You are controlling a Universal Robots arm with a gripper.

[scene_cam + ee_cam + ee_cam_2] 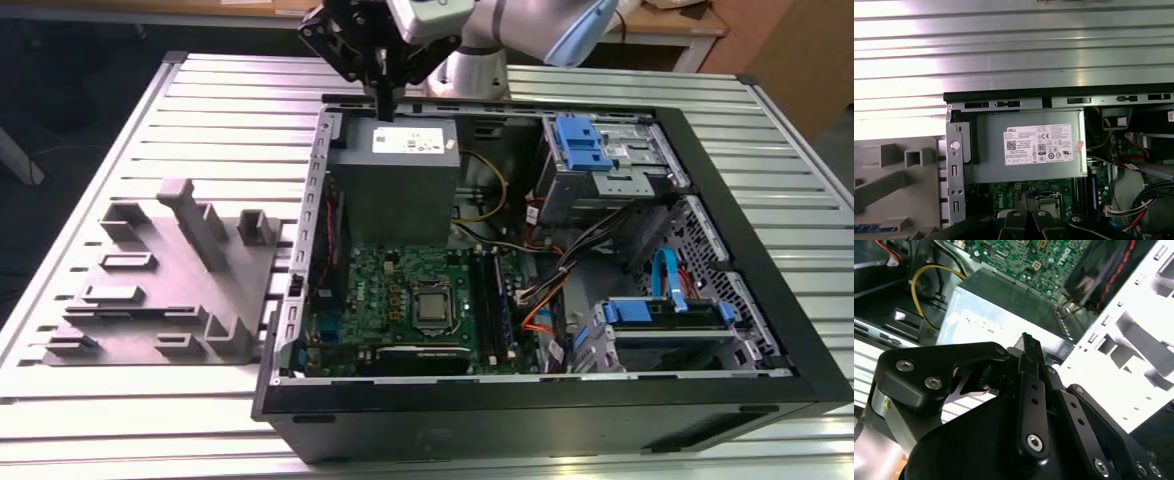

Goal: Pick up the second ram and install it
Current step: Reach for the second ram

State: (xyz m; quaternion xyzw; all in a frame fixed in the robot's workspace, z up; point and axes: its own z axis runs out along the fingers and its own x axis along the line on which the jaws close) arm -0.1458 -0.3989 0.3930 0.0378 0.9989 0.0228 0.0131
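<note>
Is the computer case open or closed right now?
Open: the computer case has no side panel on, leaving the motherboard and power supply exposed.

Slatted table [120,120]: computer case [534,420], grey holder [160,290]

Silver robot arm [534,25] at twelve o'clock in the exterior view; its black gripper [384,114] points straight down, fingers [1030,352] pressed together.

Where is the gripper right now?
In the exterior view the gripper hangs over the open case's top edge, toward the exterior view's left, just above the grey power supply.
</note>
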